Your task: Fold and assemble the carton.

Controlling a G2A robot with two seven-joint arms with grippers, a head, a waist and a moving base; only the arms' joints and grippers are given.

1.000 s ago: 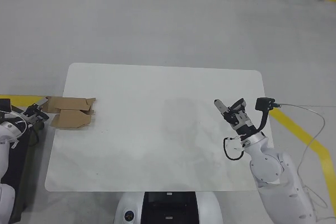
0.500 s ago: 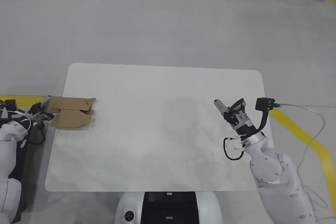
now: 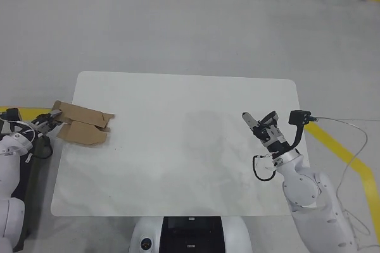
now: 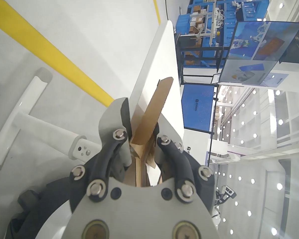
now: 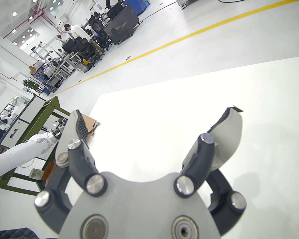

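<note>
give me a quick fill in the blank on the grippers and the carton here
1. The left gripper is ____ on the carton.
2. The right gripper is ____ and holds nothing.
3. Seen from the robot, the carton is at the table's ____ edge.
Missing words: closing; open; left.

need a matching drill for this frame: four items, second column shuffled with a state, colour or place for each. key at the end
Column one:
1. carton
2. left gripper
3. right gripper
4. table

Column two:
A. open, holding nothing
B. white
C. brown, at the table's left edge
D. closing on the carton

Pairs: 1-C, 2-D, 3-A, 4-B
</note>
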